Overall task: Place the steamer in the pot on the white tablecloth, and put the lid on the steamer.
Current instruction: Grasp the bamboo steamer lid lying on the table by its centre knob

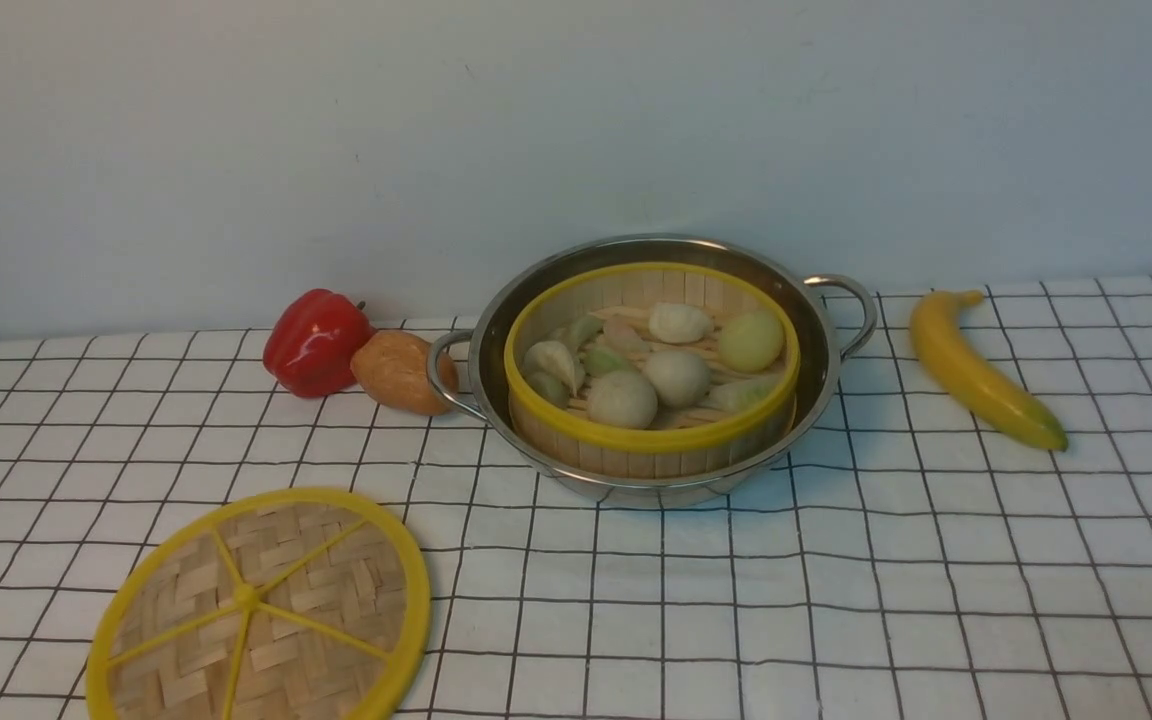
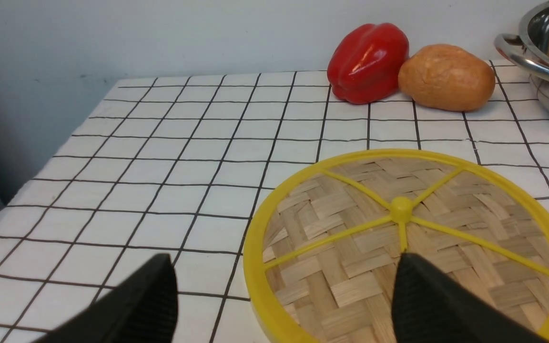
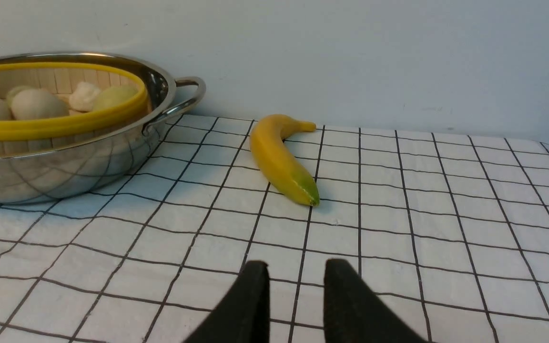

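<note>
While the steamer (image 1: 651,440) sits inside the pot (image 1: 821,350), nothing covers it: pale dumplings (image 1: 678,376) and buns lie in plain sight on the slatted floor. Its yellow rim shows just above the steel rim on the near side.

Pot: on the tablecloth (image 1: 836,600), about midway along, toward the far edge. One loop handle out to each side.

Lid (image 1: 266,610): flat on the cloth at the near-left corner, spokes and hub facing up, well apart from the pot.

Left gripper (image 2: 282,259): spread wide, holding nothing, raised well above the table at the lid's near side. One finger (image 2: 427,300) is over the weave, the other over bare cloth just outside the yellow rim. Neither touches.

Right gripper (image 3: 296,264): fingers (image 3: 250,305) a narrow gap apart, nothing between them, over bare cloth toward the near edge on the right side. Pot and banana lie beyond it.

Other items: banana (image 1: 981,370) right of the pot, near the far edge, lying apart from the right handle. Red pepper (image 1: 314,340) and potato (image 1: 398,372) touch each other left of the pot, also by the far edge, the potato just beside the left handle.
</note>
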